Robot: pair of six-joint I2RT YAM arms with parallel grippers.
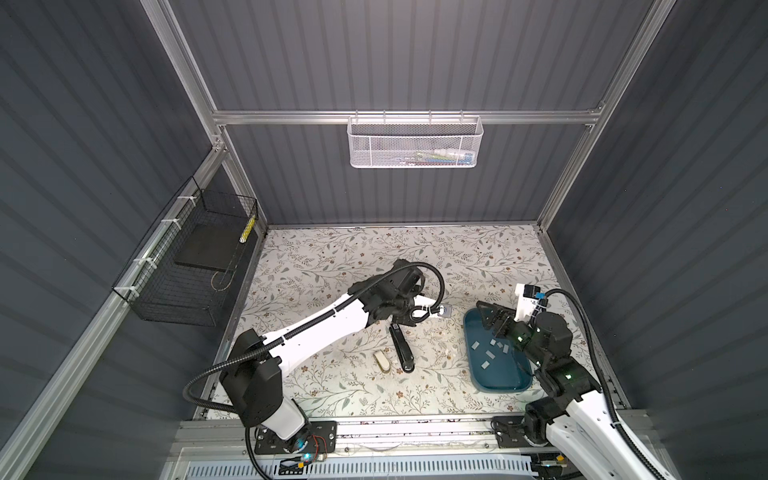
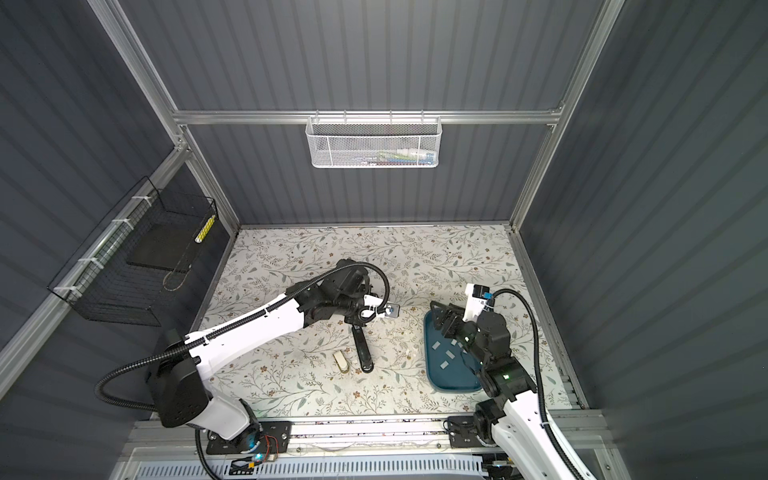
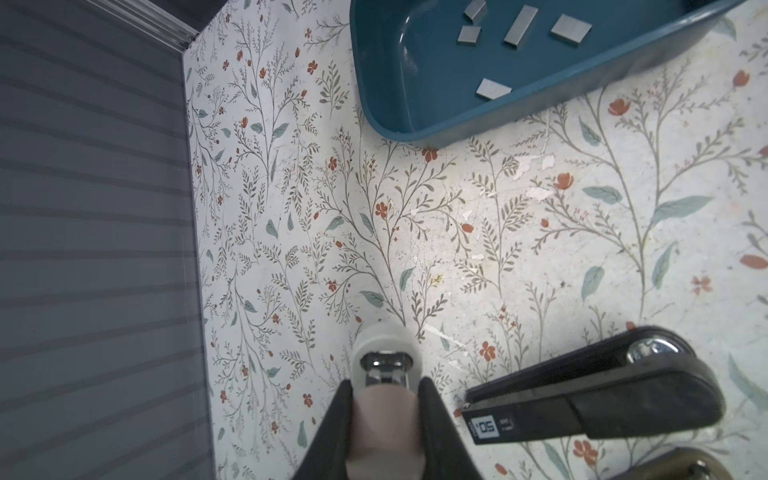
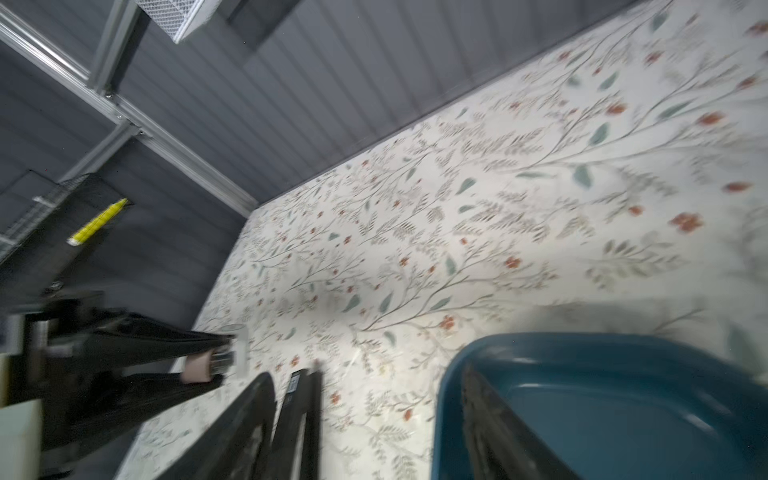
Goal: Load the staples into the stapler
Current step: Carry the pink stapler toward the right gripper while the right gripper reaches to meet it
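Left fingers [image 3: 384, 388]: clenched on pale stapler [image 3: 384, 353].
Right fingers [image 1: 490, 320]: released; we see nothing held.
Staples [image 1: 490, 354]: in blue tray [image 1: 503, 380], 6 o'clock of right fingers, 4 o'clock of left.
Writing: black stapler [image 3: 602, 399] label, we read "50".

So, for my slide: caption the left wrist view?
Left gripper holds pale stapler near black stapler; staples lie in blue tray.
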